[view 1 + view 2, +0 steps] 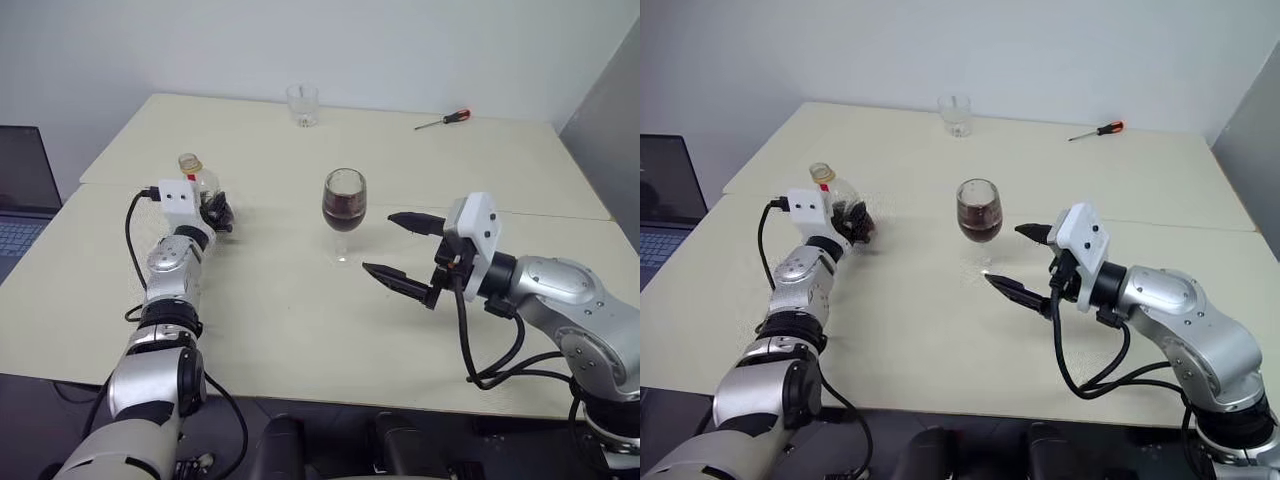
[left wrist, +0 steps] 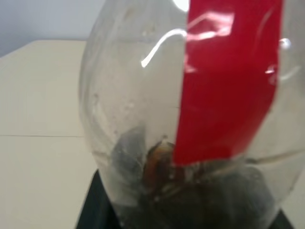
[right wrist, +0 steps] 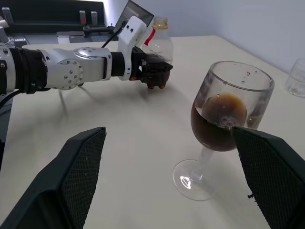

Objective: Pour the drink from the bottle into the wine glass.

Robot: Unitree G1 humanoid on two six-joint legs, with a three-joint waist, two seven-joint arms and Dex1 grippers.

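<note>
Tumbler (image 1: 302,104), screwdriver (image 1: 444,119) — far behind wine glass (image 1: 344,213).

The small squat clear plastic bottle (image 1: 837,196) carries a red label and a yellowish neck ring, with a little dark brown drink (image 2: 162,167) at its base. The clear stemmed wine glass (image 1: 344,212) holds the same dark brown, cola-like liquid. The tabletop (image 1: 300,310) is pale cream. A clear short tumbler (image 1: 302,104) is colourless. The slim screwdriver (image 1: 444,120) has a red and black handle. Both grippers' fingers (image 3: 78,171) are black with a fine mesh pattern, on white mounts.
</note>
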